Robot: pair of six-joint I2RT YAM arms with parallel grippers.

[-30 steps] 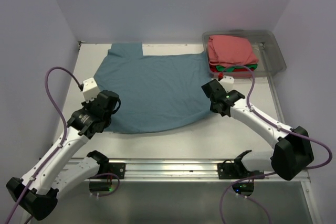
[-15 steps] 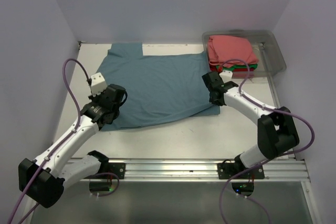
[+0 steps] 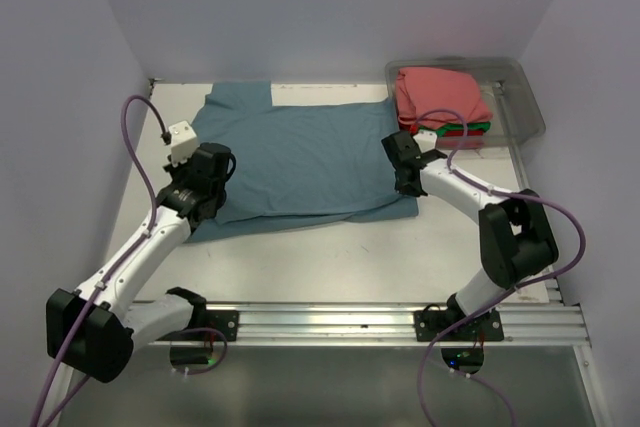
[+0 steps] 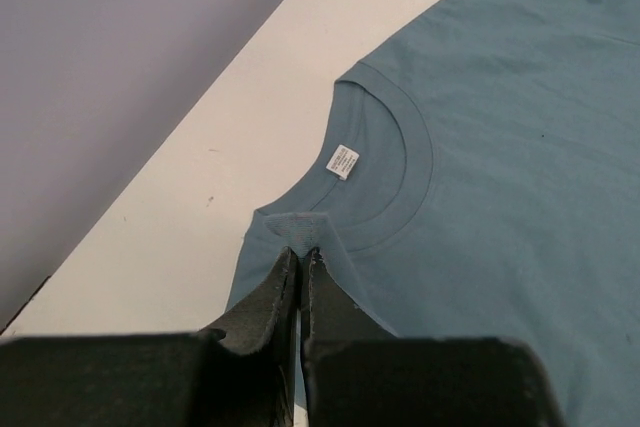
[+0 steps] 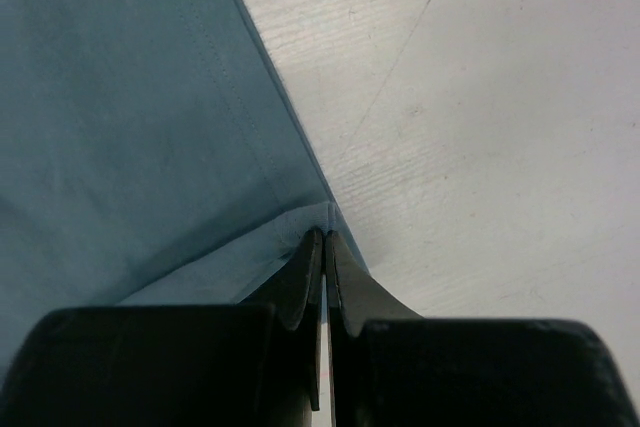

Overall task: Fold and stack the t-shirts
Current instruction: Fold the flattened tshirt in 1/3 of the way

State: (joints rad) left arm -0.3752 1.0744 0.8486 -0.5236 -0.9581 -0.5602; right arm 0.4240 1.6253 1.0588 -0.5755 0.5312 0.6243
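A slate-blue t-shirt lies across the middle of the table, its near part doubled over. At its left side, my left gripper is shut on a pinch of blue fabric. In the left wrist view the left gripper holds that fabric just short of the collar and its white label. My right gripper is shut on the shirt's right edge. In the right wrist view the right gripper clamps a corner of the blue cloth over bare table. Folded t-shirts are stacked at the back right: pink on top, green and red beneath.
The folded stack sits in a clear plastic bin at the back right corner. A metal rail runs along the near edge by the arm bases. Purple cables loop off both arms. Grey walls close in the left, back and right.
Both grippers have moved away from the near edge toward the back, carrying the shirt's near edge with them. The blue shirt now covers less of the table front to back.
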